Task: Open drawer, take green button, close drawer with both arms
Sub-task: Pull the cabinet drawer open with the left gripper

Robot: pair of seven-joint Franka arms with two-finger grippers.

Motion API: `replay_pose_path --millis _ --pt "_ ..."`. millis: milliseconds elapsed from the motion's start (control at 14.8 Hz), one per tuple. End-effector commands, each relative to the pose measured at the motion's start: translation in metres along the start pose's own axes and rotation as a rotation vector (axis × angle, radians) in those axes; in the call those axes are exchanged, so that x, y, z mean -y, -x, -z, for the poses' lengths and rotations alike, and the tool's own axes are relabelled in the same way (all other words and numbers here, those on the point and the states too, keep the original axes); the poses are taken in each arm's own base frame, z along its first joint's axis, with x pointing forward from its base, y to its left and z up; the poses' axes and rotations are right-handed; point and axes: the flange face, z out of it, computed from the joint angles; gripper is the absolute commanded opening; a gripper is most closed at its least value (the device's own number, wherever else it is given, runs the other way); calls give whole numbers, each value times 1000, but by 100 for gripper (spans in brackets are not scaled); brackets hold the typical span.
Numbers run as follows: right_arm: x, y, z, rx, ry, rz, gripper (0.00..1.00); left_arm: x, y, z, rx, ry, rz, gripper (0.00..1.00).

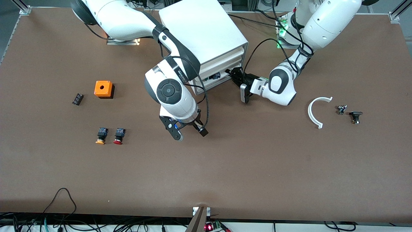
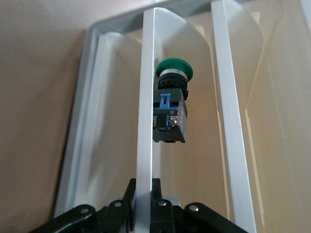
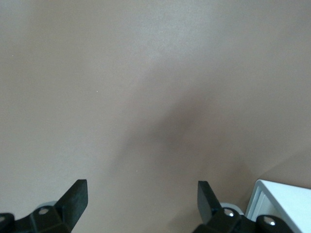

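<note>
Big white box cabinet (image 1: pixel 202 32) sits near the tabletop (image 1: pixel 225 167) edge where the arm bases stand, about mid-length; smooth matte plastic, stacked drawer fronts. Drawer above the lowest is still in the cabinet, about level with the others: shallow white tray w/ thin upright walls. Left pincer (image 1: pixel 234 74) is at the drawer's front, fingers (image 2: pixel 163 211) closed narrow on the thin white front wall, seen edge-on in the left wrist view. Button (image 2: pixel 171 104) lies inside the drawer tray (image 2: pixel 233 126), just past that wall: round glossy green cap, silver ring, blocky black body w/ blue clip. Right pincer (image 1: pixel 186 129) hangs over bare brown tabletop, jaws spread wide, holding nothing; right wrist view shows only matte brown surface and a white cabinet corner (image 3: pixel 284 199). Toward the right arm's end: orange square box w/ round hole (image 1: pixel 103 89), small black part (image 1: pixel 77 99), yellow-capped button (image 1: pixel 101 135), red-capped button (image 1: pixel 119 136). Toward the left arm's end: white curved plastic arc (image 1: pixel 315 111), two small dark metal parts (image 1: pixel 349 112).
</note>
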Motion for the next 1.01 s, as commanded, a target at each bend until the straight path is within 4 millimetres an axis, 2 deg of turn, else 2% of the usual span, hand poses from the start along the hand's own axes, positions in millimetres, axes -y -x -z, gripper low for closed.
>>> replay_pose_path --millis 0,338,473,743,811,878,946 --pt "5 7 8 14 -17 -50 100 1 -23 32 0 -65 -39 0" --pt "7 9 11 17 -34 -59 100 9 -44 90 10 -179 -36 0" --pt "8 28 14 20 -42 -60 100 12 -51 111 -18 -205 -40 0" --pt "8 79 11 28 -70 -92 100 31 -58 121 -31 -210 -34 0" --pt "7 92 10 32 -80 -94 100 31 -57 121 -9 -220 -43 16" --pt "7 106 9 37 -91 -95 100 30 -60 124 0 -229 -54 79" --pt "5 120 7 39 -91 -94 100 28 -60 126 6 -226 -60 100"
